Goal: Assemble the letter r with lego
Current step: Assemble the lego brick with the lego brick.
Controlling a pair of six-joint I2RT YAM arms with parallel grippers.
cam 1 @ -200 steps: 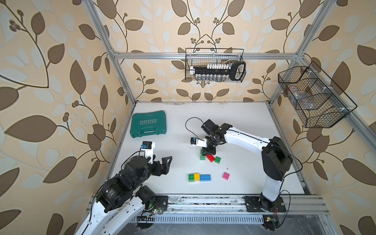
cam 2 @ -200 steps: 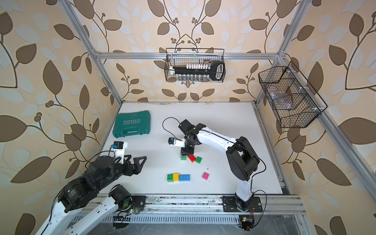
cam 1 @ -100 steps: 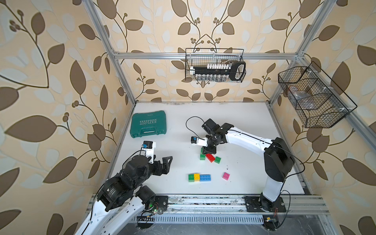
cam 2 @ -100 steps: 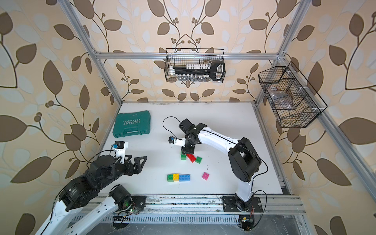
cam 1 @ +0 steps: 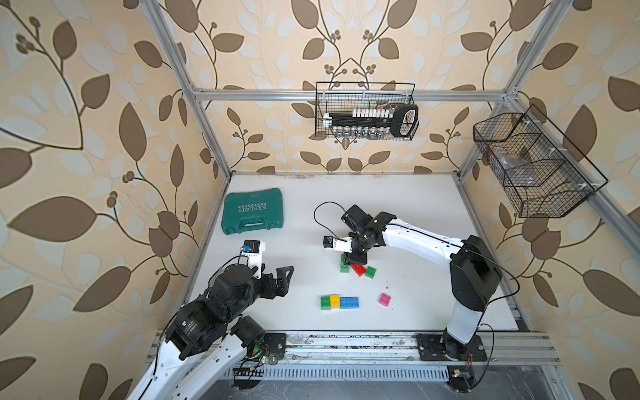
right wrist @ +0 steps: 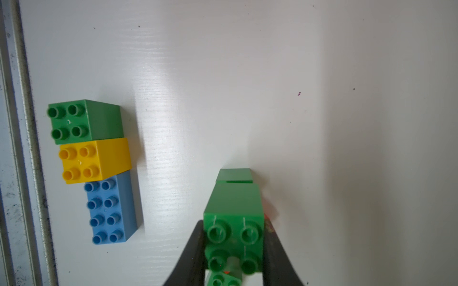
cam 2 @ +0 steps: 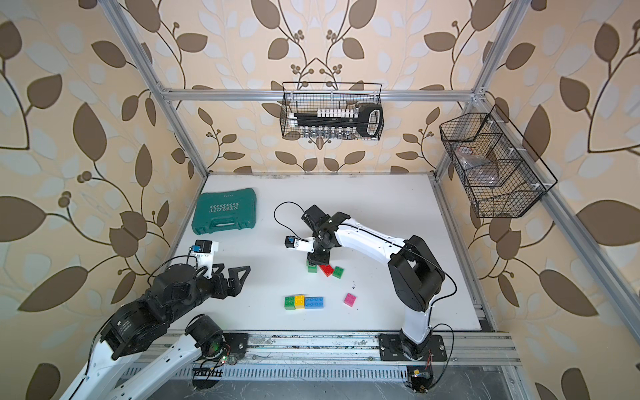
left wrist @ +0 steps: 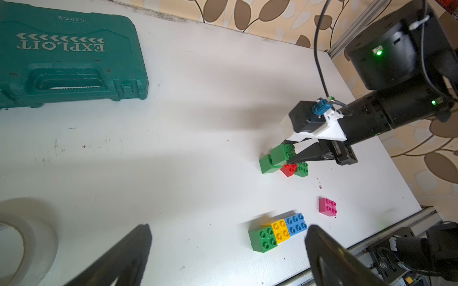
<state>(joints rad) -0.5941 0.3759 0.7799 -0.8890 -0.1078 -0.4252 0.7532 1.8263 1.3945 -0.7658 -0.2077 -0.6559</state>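
Our right claw (cam 1: pixel 354 259) grips a green brick (right wrist: pixel 234 205) — the brick row (right wrist: pixel 99 170) lies off one jaw's side, lengthwise across the grip; the left claw (cam 1: pixel 277 278), farther, gapes empty.

White table (cam 1: pixel 415 214) bears teal case (cam 1: pixel 252 211), green-yellow-blue brick row (cam 1: pixel 339 302), pink brick (cam 1: pixel 384 299), red brick (cam 1: pixel 358 269), green bricks (cam 1: pixel 370 272)

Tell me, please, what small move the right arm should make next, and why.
Probably line the green brick up with the green one beneath it and lower it there. The right gripper is shut on it, and it hangs close to a second green brick and a red brick, while the green-yellow-blue row lies apart.
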